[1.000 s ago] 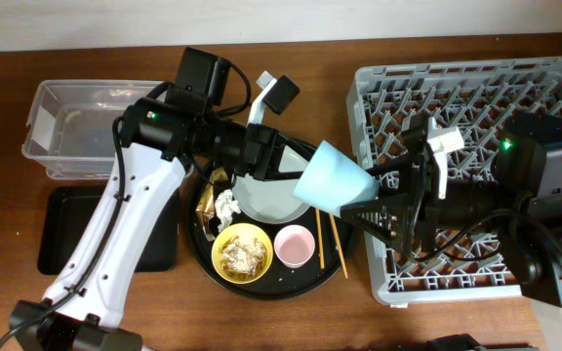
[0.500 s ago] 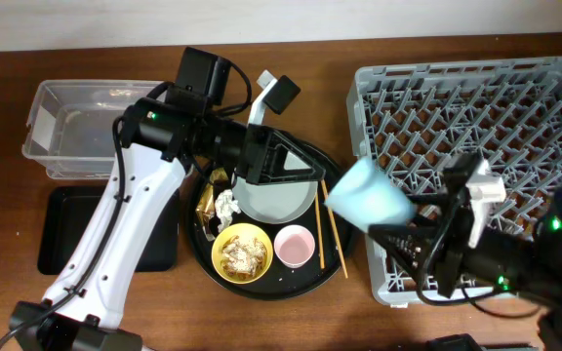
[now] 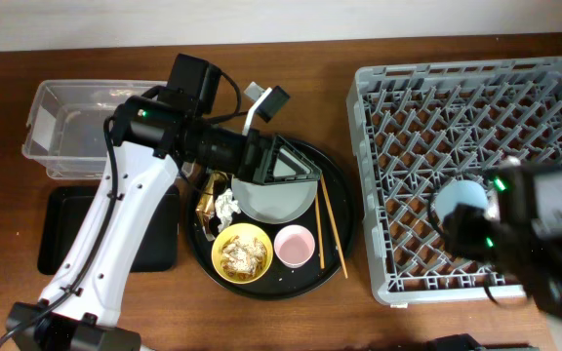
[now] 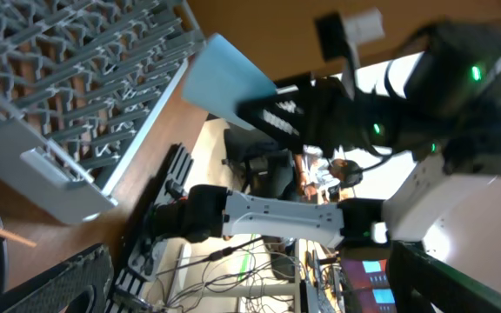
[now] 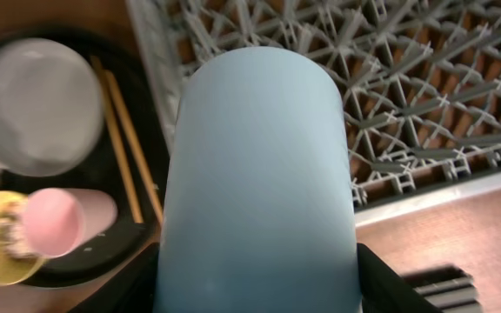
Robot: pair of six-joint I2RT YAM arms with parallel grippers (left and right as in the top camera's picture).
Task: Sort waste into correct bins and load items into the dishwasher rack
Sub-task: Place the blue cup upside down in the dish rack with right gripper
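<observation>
Over the dishwasher rack (image 3: 476, 117), our right gripper (image 5: 259, 274) clasps the light-blue cup (image 5: 259, 148). Our left gripper (image 3: 301, 174) hangs above the grey-green plate (image 3: 271, 200), fingers spread apart.

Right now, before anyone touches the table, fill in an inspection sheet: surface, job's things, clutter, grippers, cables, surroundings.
Surface: brown wooden table.
Job's things: light-blue cup held above the dishwasher rack; plate, pink cup, yellow bowl with food scraps, chopsticks, tissue and wrapper on the round black tray; nothing seen in the clear tub or black tray.
Clutter: nothing seen.
Grippers: left gripper open over the plate; right gripper shut on the light-blue cup.
Cables: black cable looping beside the left arm.
Surroundings: pale wall behind the table; blurred equipment in the left wrist view.
</observation>
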